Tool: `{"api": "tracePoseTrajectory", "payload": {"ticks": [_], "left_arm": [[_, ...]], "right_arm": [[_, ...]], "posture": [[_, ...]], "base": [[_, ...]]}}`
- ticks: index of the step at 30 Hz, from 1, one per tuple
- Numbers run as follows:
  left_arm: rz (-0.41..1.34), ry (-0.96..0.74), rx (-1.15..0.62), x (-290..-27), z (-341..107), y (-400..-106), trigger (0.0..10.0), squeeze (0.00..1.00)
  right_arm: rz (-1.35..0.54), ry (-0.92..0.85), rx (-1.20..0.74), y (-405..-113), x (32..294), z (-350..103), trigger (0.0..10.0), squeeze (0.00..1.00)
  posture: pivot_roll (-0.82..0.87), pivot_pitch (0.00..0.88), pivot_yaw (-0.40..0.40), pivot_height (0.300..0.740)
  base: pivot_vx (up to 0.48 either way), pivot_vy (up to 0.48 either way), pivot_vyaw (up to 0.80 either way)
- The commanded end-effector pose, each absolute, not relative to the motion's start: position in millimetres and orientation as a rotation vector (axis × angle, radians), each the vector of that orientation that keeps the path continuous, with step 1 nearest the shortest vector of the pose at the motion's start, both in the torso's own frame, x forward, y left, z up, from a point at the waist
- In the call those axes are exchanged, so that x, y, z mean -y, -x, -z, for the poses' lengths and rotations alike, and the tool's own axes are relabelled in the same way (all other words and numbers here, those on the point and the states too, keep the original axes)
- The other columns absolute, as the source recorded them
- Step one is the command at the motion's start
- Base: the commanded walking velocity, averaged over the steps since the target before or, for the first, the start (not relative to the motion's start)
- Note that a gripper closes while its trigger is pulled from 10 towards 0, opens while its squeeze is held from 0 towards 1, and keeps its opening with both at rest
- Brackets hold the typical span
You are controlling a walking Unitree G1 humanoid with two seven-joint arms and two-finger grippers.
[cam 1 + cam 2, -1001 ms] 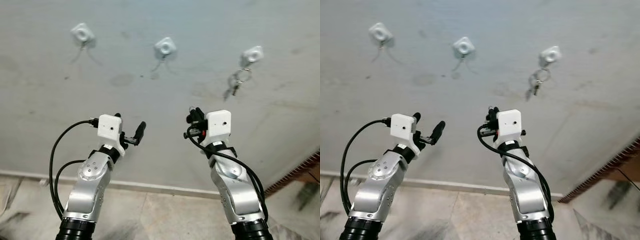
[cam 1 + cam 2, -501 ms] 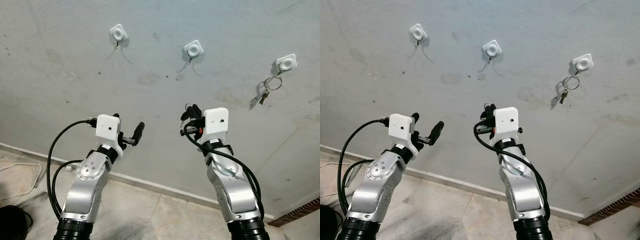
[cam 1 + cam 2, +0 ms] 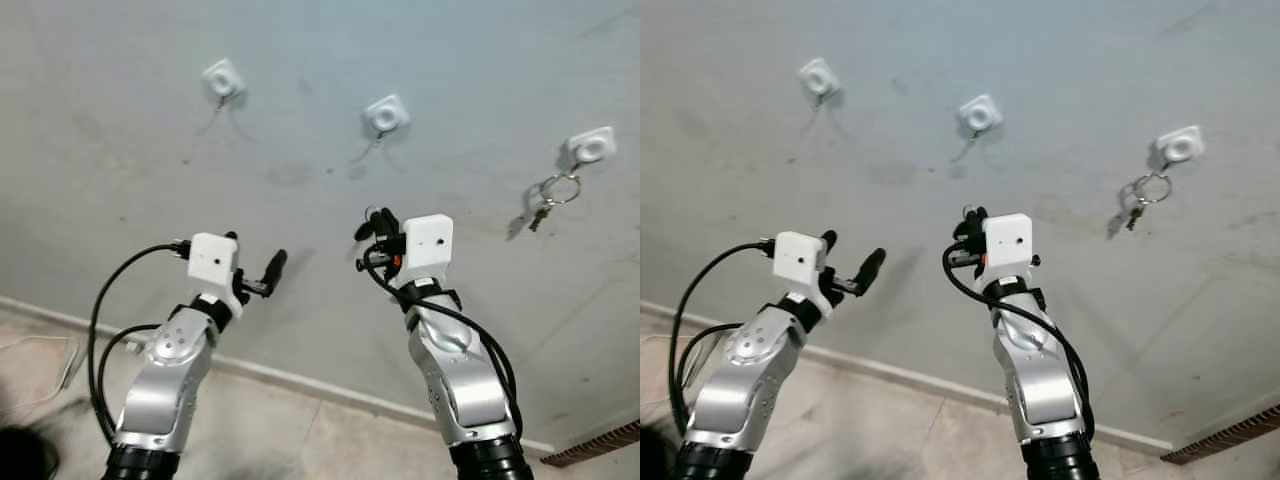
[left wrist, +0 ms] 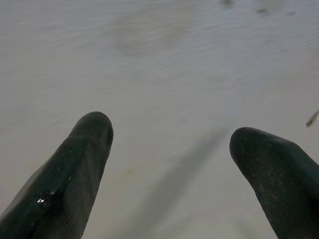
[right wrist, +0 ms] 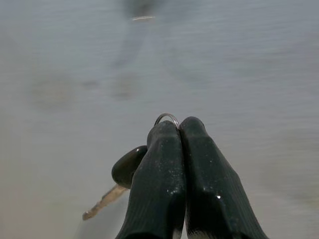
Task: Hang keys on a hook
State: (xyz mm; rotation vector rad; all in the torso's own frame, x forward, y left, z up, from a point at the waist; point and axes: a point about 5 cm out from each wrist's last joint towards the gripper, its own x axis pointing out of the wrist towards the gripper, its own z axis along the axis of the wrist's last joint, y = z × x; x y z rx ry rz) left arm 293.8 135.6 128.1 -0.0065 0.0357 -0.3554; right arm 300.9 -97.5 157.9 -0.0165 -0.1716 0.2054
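My right tool (image 5: 178, 130) was clamped on the key (image 5: 117, 186), its ring peeking above the fingertips and the blade hanging beside them. It was raised before the grey wall (image 3: 120, 130), below the middle hook (image 3: 385, 115). My left tool (image 4: 169, 149) was spread wide, holding nothing. Another hook (image 3: 222, 78) sat further left; the right hook (image 3: 590, 148) already carried a key bunch (image 3: 548, 200).

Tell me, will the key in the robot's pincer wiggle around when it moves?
Probably yes. The right pincer pinches only the ring, so the key dangles loose below and will likely swing. It looks small and thin, so likely light. The metal ring could slip, since the fingers hold just its edge.
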Motion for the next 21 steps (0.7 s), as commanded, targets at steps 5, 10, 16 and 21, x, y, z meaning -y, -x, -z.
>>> {"api": "tracePoseTrajectory", "payload": {"ticks": [5,10,16,21], "left_arm": [[0.409,-0.008,-0.036,-128,-129,-290,10.0,0.0],[0.425,-0.106,0.01,-133,-132,-280,10.0,0.0],[0.4,-0.112,0.004,-140,-132,-271,10.0,0.0],[0.384,-0.129,-0.008,-150,-131,-267,10.0,0.0]], "right_arm": [[-0.158,0.027,0.213,-298,108,-165,10.0,0.0],[-0.156,0.039,0.225,-285,112,-163,10.0,0.0],[-0.135,0.001,0.211,-269,117,-163,10.0,0.0],[-0.196,-0.033,0.201,-260,103,-166,10.0,0.0]], "posture": [[0.15,0.0,-0.058,0.74],[0.15,0.0,-0.063,0.74],[0.16,0.0,-0.063,0.74],[0.16,0.0,-0.058,0.74]], "base": [[0.0,0.0,0.0],[0.0,0.0,0.0],[0.0,0.0,0.0],[0.0,0.0,0.0]]}}
